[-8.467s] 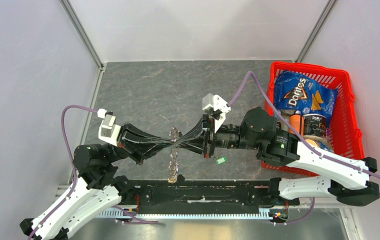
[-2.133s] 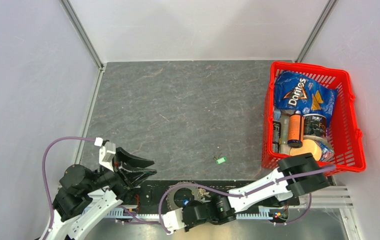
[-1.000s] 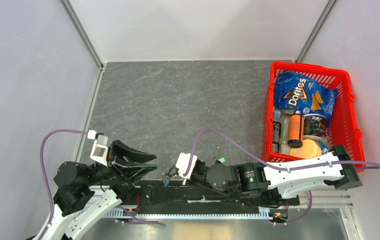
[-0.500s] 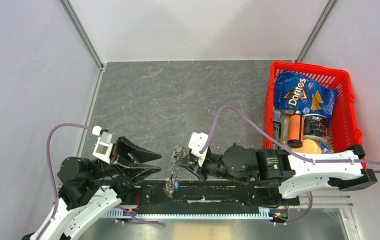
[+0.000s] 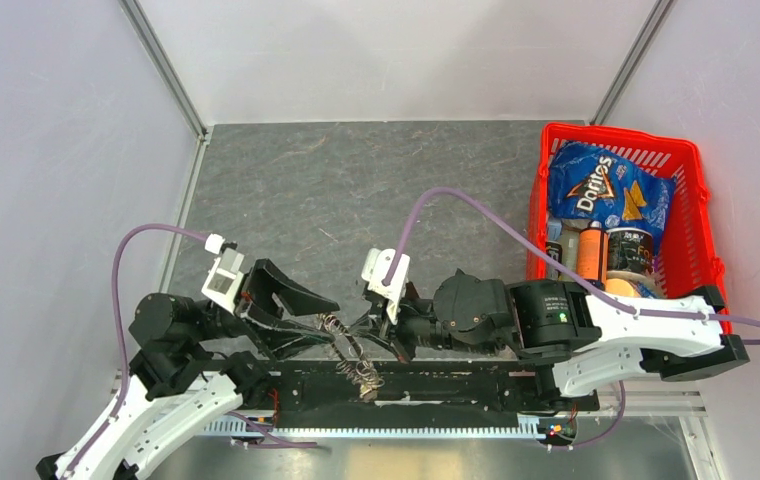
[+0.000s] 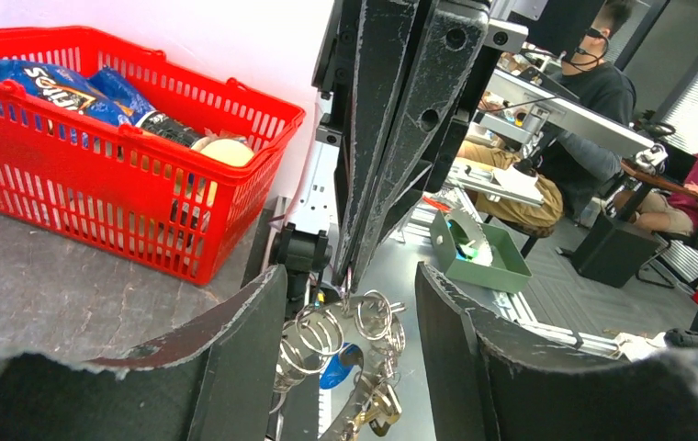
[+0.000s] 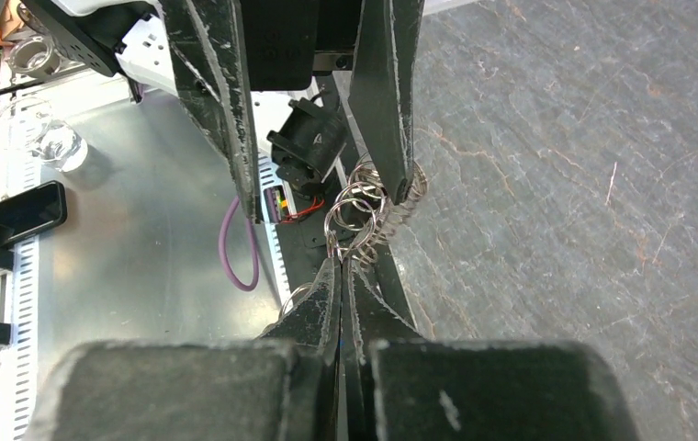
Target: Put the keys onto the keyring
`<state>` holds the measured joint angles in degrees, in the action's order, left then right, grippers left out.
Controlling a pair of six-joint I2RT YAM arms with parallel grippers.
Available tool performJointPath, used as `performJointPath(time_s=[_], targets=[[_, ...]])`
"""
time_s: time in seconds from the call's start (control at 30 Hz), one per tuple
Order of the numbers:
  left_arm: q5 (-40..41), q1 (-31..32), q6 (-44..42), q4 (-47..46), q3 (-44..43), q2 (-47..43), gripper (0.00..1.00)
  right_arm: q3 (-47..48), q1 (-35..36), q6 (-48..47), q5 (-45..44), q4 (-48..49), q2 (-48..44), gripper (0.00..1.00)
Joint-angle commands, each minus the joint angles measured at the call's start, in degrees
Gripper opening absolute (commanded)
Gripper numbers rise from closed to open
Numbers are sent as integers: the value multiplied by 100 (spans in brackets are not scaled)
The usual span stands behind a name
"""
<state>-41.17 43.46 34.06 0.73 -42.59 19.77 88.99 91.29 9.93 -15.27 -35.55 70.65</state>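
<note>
Right hand (image 7: 341,268) is pinched shut on the keyring (image 7: 364,207) at the worktop (image 5: 356,190)'s near edge. Left hand (image 6: 347,277) is held spread around it, well apart from the basket (image 5: 621,128).

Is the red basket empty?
No, the red basket holds a blue Doritos bag, an orange bottle and a few other containers.

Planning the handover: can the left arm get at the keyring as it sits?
Likely yes: the left pincer is open, straddling the keyring, which hangs from the shut right pincer. Nothing shows in between.
</note>
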Motion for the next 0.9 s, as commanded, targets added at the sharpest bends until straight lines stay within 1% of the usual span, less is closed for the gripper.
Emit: performJointPath(time_s=[0.0, 0.37, 0.63, 0.8, 0.87], targets=[[-256, -5, 267, -467, -74, 57, 60, 408, -40, 174, -19, -56, 36, 0], [-353, -4, 347, -469, 37, 134, 59, 582, -83, 269, -120, -57, 116, 0], [-384, -4, 287, -334, 49, 371, 56, 748, -153, 441, -18, -119, 217, 0], [-432, -4, 267, -311, 66, 421, 50, 830, -223, 498, 87, -117, 246, 0], [-457, -4, 259, -310, 61, 433, 44, 853, -242, 509, 112, -128, 267, 0]])
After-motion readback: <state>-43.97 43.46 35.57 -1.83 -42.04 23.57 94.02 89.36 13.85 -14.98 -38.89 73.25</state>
